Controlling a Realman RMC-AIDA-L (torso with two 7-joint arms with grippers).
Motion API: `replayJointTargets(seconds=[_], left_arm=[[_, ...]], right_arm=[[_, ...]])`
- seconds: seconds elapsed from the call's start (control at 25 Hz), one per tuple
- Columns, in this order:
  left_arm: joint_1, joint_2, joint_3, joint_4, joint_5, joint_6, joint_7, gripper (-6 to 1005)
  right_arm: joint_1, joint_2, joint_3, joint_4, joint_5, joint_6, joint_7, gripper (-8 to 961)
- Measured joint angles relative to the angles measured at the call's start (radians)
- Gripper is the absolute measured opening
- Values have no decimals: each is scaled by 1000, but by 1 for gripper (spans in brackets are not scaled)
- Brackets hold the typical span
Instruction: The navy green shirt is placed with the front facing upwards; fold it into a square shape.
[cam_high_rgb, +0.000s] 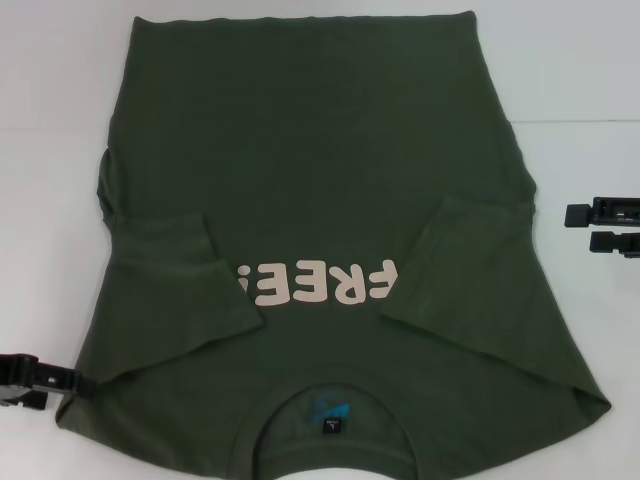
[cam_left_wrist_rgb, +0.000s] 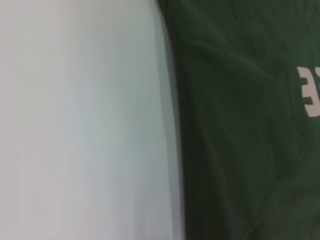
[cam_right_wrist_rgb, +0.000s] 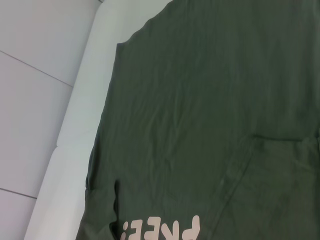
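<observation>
shirt (cam_high_rgb: 320, 200) flat on white table (cam_high_rgb: 50, 120), front up, collar nearest robot, both sleeves folded in over chest beside FREE! print (cam_high_rgb: 325, 285), left gripper (cam_high_rgb: 40, 380) at shirt's near-left shoulder edge, finger state unclear, right gripper (cam_high_rgb: 585, 228) off right side, clear of fabric, fingers wide apart

**Open table at both sides, shirt across the middle**

You had bare white table (cam_high_rgb: 590, 90) on either side of the shirt (cam_high_rgb: 320, 150). The shirt covered the whole middle, both sleeves folded in. Your left gripper (cam_high_rgb: 30, 380) sat at the near left shoulder corner; your right gripper (cam_high_rgb: 600, 228) hung over open table, just beside the right edge.
</observation>
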Motion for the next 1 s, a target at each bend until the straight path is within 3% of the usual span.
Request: replayJointTargets(seconds=[1.0], left_arm=[[-10,-12,21,-9,1,-13,1,889]], right_arm=[[3,3,0,0,0,-8,-2,844]])
